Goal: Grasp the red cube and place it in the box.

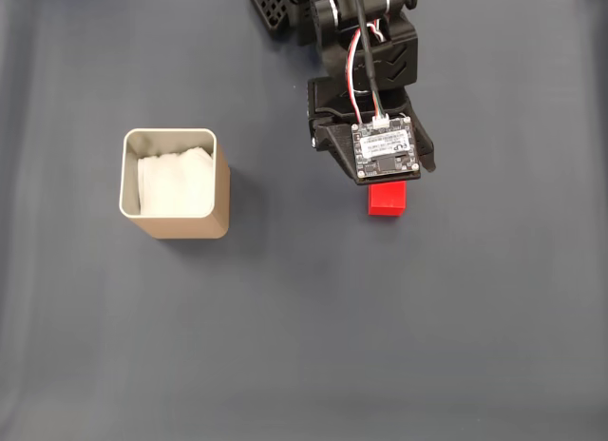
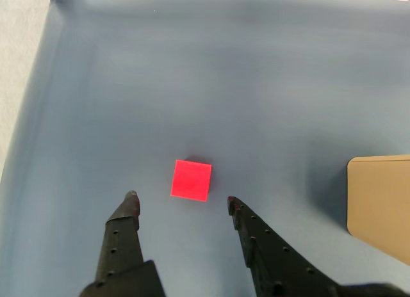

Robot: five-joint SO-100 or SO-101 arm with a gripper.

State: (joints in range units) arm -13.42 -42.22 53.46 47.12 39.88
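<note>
You have one red cube, one box with white paper inside, and one gripper with two fingers, over one blue-grey surface.

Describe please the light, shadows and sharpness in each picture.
Fixed view: even soft light, sharp focus, the box casting a faint shadow to its right. Wrist view: the red cube is oversaturated with soft edges, the open gripper looks dark, and a dim shadow lies left of the box.
</note>
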